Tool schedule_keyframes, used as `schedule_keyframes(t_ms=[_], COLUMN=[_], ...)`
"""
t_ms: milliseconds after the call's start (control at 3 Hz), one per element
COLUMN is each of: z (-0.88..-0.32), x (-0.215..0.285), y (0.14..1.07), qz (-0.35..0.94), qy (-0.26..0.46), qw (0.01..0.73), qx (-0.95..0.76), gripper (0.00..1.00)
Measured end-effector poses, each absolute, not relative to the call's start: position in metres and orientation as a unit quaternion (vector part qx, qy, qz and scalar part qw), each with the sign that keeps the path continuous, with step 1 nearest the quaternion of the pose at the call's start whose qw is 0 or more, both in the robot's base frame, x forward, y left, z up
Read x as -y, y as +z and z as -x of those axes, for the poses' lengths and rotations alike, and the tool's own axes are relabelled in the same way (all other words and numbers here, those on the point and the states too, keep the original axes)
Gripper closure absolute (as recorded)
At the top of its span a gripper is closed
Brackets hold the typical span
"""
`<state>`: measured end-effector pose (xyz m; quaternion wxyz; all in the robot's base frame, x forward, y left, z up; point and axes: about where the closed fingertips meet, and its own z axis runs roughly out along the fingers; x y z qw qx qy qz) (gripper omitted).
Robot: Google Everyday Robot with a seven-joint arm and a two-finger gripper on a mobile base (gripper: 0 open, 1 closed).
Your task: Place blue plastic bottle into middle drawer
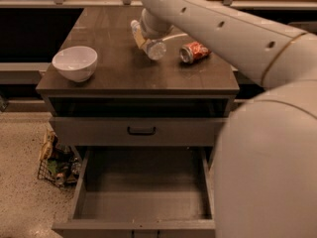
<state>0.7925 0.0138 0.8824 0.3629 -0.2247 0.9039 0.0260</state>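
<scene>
End effector above countertop — clasping clear bottle

Nothing is legible: neither the pale label on the small clear plastic bottle, by the end effector at twelve o'clock, nor the orange-red soda can.

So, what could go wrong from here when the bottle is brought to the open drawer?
1. The blue plastic bottle is tilted at the gripper over the cabinet top; the arm hides the hold, so it might slip.
2. The soda can lies on its side close to the right; a swing could roll it.
3. The middle drawer is open far below, so the bottle must clear the top's front edge.
</scene>
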Motion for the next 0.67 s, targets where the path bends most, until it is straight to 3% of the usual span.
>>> schedule_keyframes(t_ms=[667], z=[-0.691], x=[0.019], y=[0.936], qz=[0.211], qy=[0.067], qw=[0.374], qx=[-0.901], gripper=[1.00])
